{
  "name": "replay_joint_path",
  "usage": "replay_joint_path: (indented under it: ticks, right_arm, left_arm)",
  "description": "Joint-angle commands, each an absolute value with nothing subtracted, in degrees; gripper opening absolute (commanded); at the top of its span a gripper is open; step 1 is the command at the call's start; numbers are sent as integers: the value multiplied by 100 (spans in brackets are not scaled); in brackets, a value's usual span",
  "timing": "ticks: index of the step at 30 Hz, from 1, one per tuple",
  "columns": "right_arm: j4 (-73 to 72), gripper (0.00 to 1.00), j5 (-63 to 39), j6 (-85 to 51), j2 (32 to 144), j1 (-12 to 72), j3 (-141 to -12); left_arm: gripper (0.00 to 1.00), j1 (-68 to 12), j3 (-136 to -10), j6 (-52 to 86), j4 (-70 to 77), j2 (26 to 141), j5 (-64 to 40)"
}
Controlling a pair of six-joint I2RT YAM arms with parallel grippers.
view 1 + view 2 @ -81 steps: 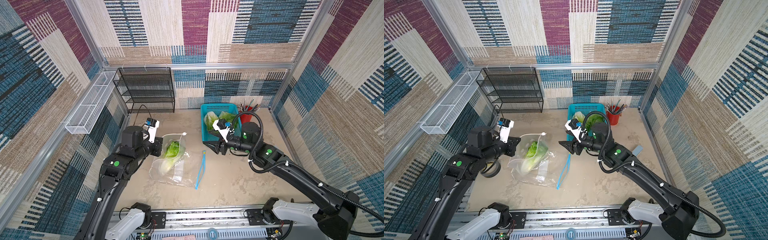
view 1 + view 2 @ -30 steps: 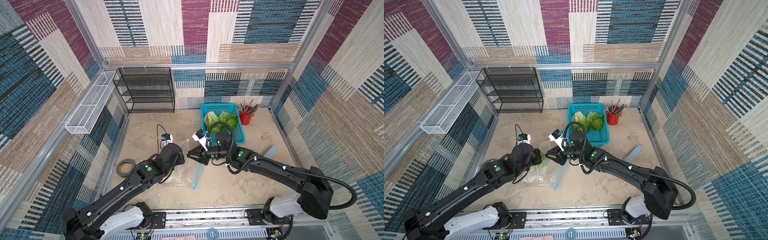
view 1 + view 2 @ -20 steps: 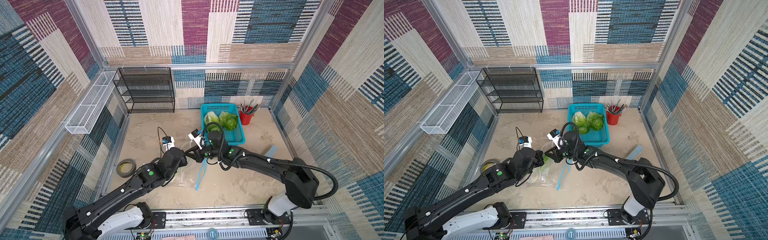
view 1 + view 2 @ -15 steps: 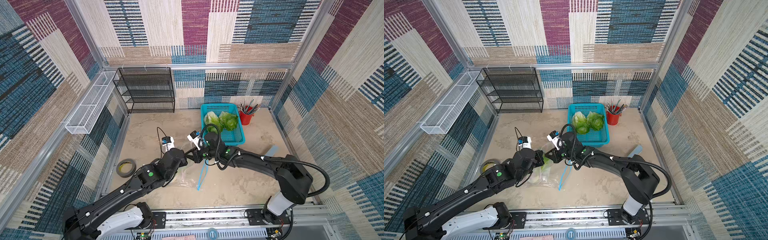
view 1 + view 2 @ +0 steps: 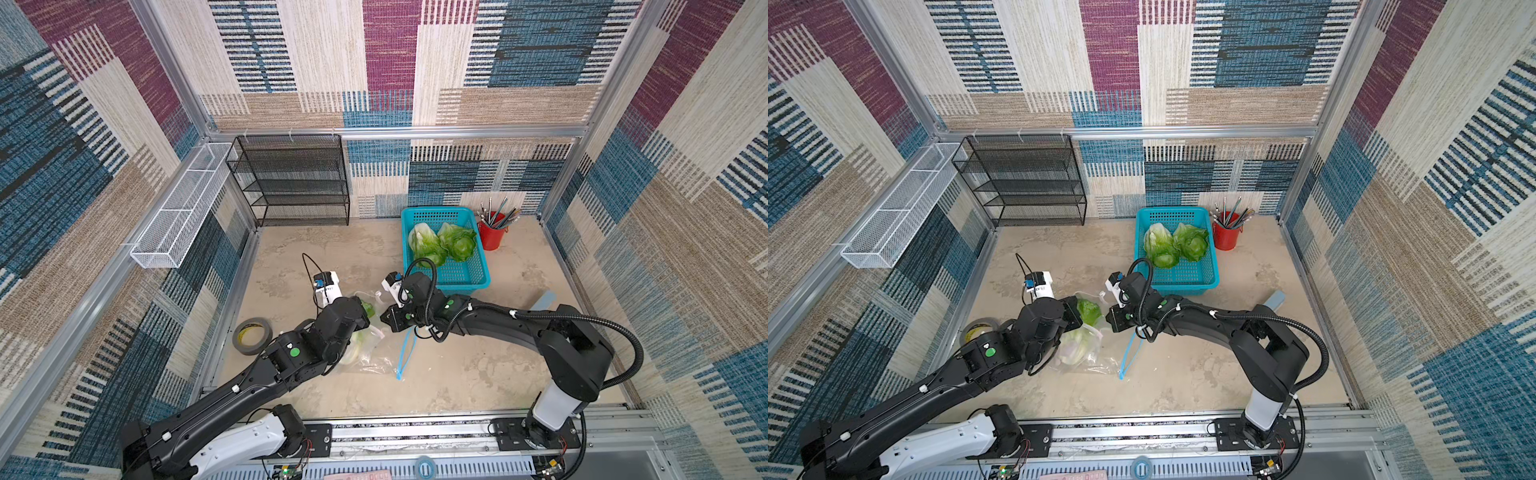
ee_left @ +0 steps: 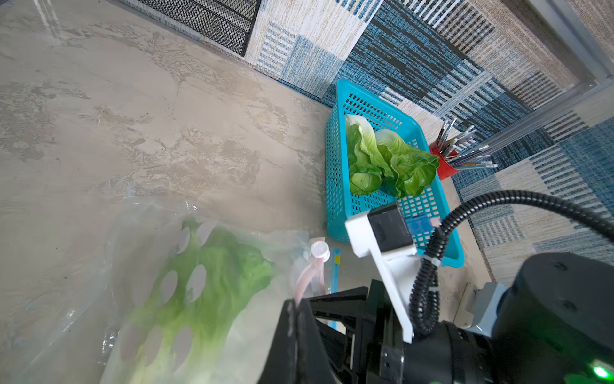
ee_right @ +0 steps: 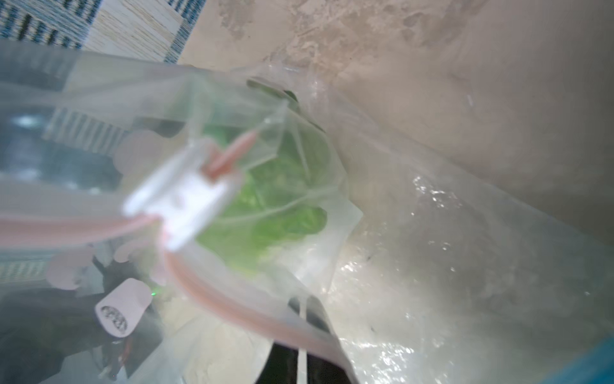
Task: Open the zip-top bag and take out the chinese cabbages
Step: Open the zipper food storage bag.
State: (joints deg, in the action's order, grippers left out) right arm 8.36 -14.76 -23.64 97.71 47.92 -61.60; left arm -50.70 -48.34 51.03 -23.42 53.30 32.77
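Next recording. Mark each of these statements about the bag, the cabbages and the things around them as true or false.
1. Two cabbages lie in the blue basket. True.
2. The bag is empty. False: one cabbage is inside it.
3. The red cup holds pencils. True.
4. The roll of tape sits in the basket. False: it lies on the table beside the left arm.
5. The left gripper is open, clear of the bag. False: it is shut on the bag's edge.

Arms: I see my left arm (image 5: 199, 411) and right arm (image 5: 490, 322) black, bases white.
Cable: black ribbed hose (image 6: 531, 196) on my right.
Markings: green dots (image 5: 294, 352).
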Motion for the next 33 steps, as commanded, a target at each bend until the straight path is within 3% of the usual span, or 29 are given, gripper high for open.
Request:
replay_joint_path:
  ticks: [1,16,24,29,33]
  right_arm:
    - [1047,11,-1139,-2250,9719,4799,-6249]
    - [526,20,-2245,-2741,9345,4799,-6708]
    - [4,22,-2573,-3126,9703,4815,-6652]
    - [-67,28,-2523,-3223,9994,4834,-6637]
    - [-56,41,-2457,-3304,10166,4842,-6587]
  left_arm:
    - [0,-5067,-4792,5117,-2237,5340,3357]
    - [0,-5079,-4660,5092,-1855,5491,3254]
    - [0,-5081,-4499,5228,-1513,5474,3056]
    - [0,-5096,-4509,5245,-1485,5493,3035]
    - [0,-5092,-4466,5257,-1427,5465,3002]
